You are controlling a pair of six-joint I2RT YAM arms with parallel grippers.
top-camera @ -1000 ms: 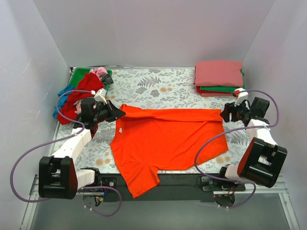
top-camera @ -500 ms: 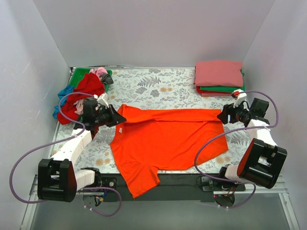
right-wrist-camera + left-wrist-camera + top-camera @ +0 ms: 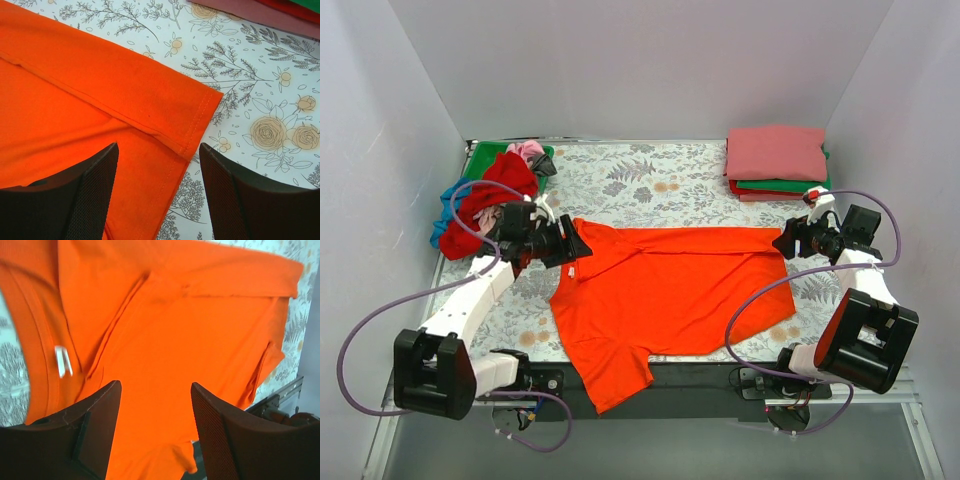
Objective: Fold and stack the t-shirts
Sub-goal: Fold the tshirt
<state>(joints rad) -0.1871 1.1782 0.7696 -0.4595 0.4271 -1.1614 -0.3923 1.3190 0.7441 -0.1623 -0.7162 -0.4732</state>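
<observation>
A bright orange-red t-shirt point(image 3: 670, 290) lies spread across the middle of the table, its far edge folded over in a strip and one sleeve hanging off the near edge. My left gripper point(image 3: 578, 243) hovers at the shirt's collar end, its jaws open with only orange cloth point(image 3: 165, 340) seen below them. My right gripper point(image 3: 783, 243) is open above the shirt's right corner point(image 3: 200, 107), nothing between its fingers. A folded stack of t-shirts point(image 3: 776, 160), coral pink on top with green and red under it, sits at the far right. Unfolded t-shirts point(image 3: 490, 195) lie heaped at the far left.
The floral grey table cloth point(image 3: 650, 180) covers the table. White walls close in the left, right and back. The black near edge of the table point(image 3: 700, 375) runs under the hanging sleeve.
My left gripper has let go of the shirt's collar end and opened, shifting slightly toward the near edge over the cloth. The right arm has stayed put.
</observation>
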